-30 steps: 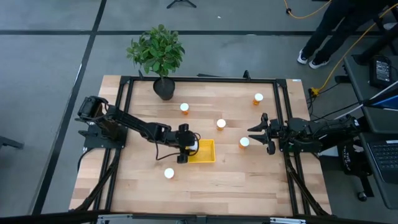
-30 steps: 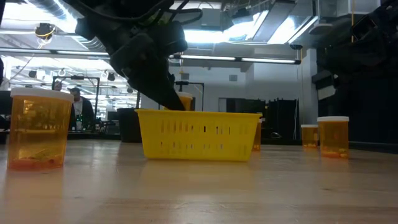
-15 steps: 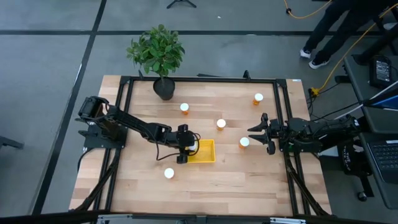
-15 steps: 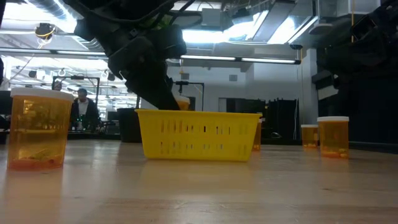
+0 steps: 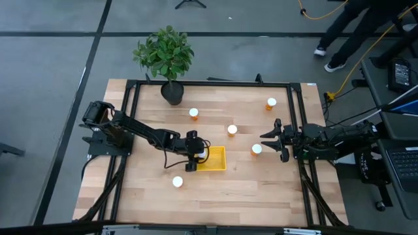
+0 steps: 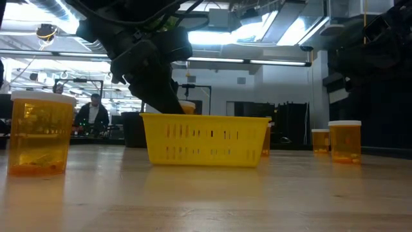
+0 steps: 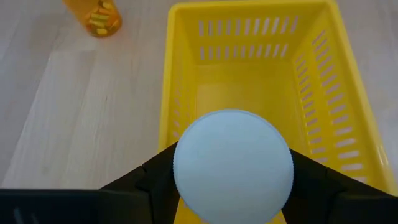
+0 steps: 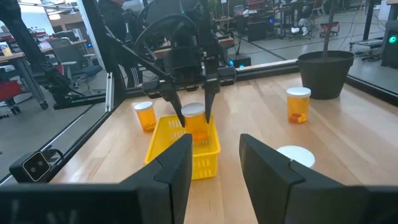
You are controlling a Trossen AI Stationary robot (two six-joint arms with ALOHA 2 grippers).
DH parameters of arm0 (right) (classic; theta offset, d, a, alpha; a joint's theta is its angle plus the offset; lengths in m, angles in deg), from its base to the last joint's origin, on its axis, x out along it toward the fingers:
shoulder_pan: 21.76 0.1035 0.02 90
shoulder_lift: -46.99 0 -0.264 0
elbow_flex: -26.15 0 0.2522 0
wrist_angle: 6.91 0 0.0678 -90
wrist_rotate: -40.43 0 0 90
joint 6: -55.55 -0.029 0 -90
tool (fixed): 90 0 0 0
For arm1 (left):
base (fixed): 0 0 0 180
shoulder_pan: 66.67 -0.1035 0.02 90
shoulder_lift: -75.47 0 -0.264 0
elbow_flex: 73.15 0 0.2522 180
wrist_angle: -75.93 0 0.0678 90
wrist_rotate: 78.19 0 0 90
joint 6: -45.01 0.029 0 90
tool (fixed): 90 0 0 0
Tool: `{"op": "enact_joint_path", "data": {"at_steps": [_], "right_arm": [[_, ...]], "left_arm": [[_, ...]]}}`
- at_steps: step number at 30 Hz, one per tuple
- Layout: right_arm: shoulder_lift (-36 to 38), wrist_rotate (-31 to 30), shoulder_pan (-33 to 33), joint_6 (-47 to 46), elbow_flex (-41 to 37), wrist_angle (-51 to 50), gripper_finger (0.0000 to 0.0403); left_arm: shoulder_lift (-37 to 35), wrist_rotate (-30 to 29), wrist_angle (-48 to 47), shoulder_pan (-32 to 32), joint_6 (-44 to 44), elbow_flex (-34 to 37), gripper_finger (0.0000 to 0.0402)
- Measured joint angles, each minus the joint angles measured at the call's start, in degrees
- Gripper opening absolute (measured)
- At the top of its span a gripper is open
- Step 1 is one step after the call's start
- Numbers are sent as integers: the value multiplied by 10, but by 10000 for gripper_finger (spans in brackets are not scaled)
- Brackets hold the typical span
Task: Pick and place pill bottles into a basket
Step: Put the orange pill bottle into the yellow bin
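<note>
At the middle of the wooden table [image 5: 215,189], seen from above, the left gripper [image 5: 200,155] hangs over the left edge of the small square bright-yellow basket [image 5: 217,158], clamped on a white-capped orange pill bottle [image 5: 203,154]. Five more bottles stand around: near the potted plant [image 5: 194,113], at centre [image 5: 232,129], far right [image 5: 272,102], near the front [image 5: 177,181], and one [image 5: 257,149] just before the right gripper [image 5: 272,139], whose fingers stand apart at the table's right side.

From table height, the basket [image 6: 206,139] sits on the boards, the dark left arm [image 6: 145,61] descending behind its wall.

In the left wrist view, the bottle's round white cap [image 7: 232,166] is pinched between both dark fingers [image 7: 152,180], above the basket's [image 7: 336,93] near end.

The right wrist view shows the held bottle [image 8: 194,121] above the basket [image 8: 168,146].
</note>
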Motion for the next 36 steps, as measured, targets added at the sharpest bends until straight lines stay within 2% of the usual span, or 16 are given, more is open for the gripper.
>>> {"op": "enact_joint_path", "data": {"at_steps": [10,18,23,36], "right_arm": [[0,0,0,0,0,0,137],[0,0,0,0,0,0,137],[0,0,0,0,0,0,137],[0,0,0,2,0,0,137]], "left_arm": [[0,0,-15,0,1,0,217],[1,-1,-25,0,0,0,242],[1,-28,-27,0,8,-1,253],[1,-38,-29,0,51,-5,247]]}}
